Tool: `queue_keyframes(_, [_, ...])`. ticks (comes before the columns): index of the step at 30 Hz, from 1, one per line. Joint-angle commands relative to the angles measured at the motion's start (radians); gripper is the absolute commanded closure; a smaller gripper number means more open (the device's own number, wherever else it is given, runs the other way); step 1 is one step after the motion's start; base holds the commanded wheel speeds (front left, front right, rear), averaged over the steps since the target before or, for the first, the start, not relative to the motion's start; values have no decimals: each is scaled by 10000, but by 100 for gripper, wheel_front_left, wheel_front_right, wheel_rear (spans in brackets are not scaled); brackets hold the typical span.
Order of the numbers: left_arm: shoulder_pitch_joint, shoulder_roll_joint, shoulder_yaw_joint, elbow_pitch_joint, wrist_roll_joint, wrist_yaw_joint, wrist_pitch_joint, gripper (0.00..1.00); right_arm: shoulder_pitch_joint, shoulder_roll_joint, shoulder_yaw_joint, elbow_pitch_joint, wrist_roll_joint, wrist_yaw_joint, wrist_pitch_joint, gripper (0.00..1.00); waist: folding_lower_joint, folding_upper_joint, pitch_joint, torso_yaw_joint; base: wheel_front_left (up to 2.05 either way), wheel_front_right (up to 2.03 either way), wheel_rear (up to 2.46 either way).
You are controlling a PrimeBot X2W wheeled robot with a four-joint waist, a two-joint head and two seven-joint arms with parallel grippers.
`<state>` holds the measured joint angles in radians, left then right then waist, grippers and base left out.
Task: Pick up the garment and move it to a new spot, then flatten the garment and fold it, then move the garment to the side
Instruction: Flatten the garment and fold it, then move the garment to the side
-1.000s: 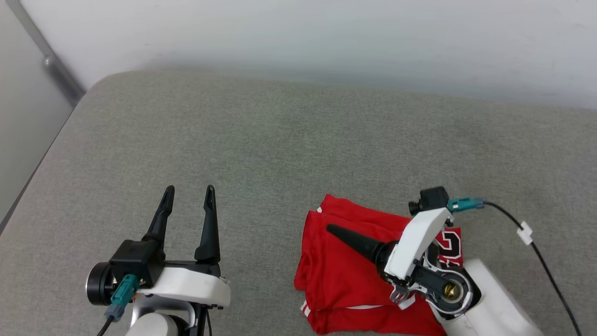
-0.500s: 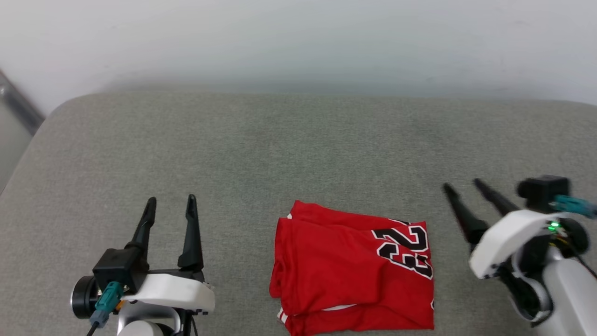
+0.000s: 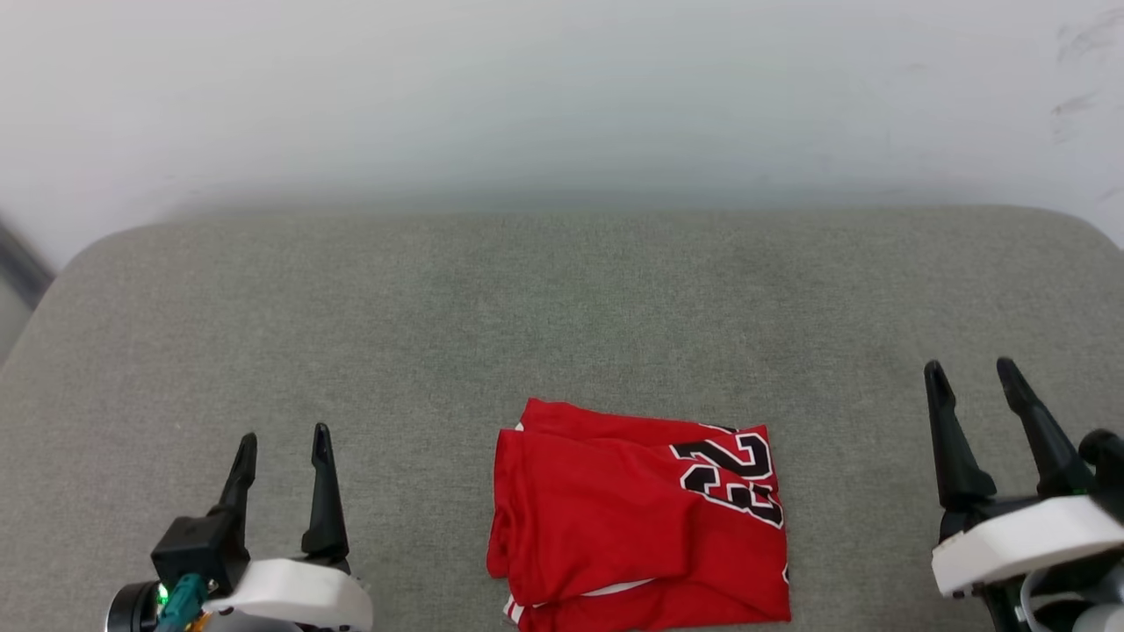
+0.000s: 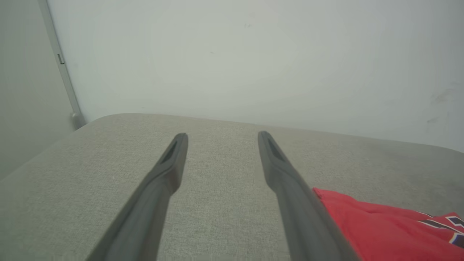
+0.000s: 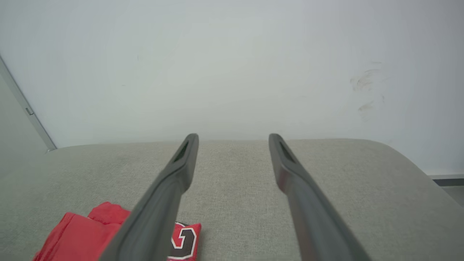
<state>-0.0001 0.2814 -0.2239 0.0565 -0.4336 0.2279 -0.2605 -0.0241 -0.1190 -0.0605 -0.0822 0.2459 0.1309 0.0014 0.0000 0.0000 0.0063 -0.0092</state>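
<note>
The garment (image 3: 615, 518) lies folded into a compact red rectangle at the front middle of the grey cushioned surface (image 3: 562, 325), with black-and-white numerals on its right part. My left gripper (image 3: 283, 446) stands open at the lower left, well apart from the garment. My right gripper (image 3: 970, 373) stands open at the lower right, also clear of it. The left wrist view shows open fingers (image 4: 170, 166) and the garment (image 4: 380, 228) low on the right. In the right wrist view the garment (image 5: 83, 237) lies at the lower left behind one of the open fingers (image 5: 181, 163).
A pale wall (image 3: 562, 96) rises behind the surface. The surface's rounded back corners show at the left (image 3: 97, 254) and right (image 3: 1076, 224). A metal strip (image 4: 61, 69) runs down the wall at the left.
My right gripper has lifted off the garment and swung out to the right, ending open and level. The head camera has shifted, so the whole scene has slid. The garment stays folded.
</note>
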Motion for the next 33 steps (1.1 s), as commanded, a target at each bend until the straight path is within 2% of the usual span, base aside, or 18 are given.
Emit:
queue_keyframes(1, [209,-68,86,51,122,-94,-65,0,375,120,-14,-251,-141,-4,49,0,0,0,-154,-44,0,0,0])
queue_keyframes(10, [677,-276,356,308,445,-338,-66,0,1550,521,11,-1262,-677,-4,605,0,0,0,-395,-71,0,0,0])
queue_keyframes(25, [577,-460,474,331,800,-593,-66,0,1732,673,-105,-1763,-657,-4,1088,0,0,0,-372,-111,0,0,0])
queue_keyframes(29, [480,-561,560,252,852,-645,-66,0,1717,676,-577,-1489,52,-4,1653,0,0,0,-377,-48,0,0,0])
queue_keyframes(33, [344,-680,665,150,961,-685,-66,0,1384,565,-1761,-747,1546,-2,2676,0,0,0,-345,116,0,0,0])
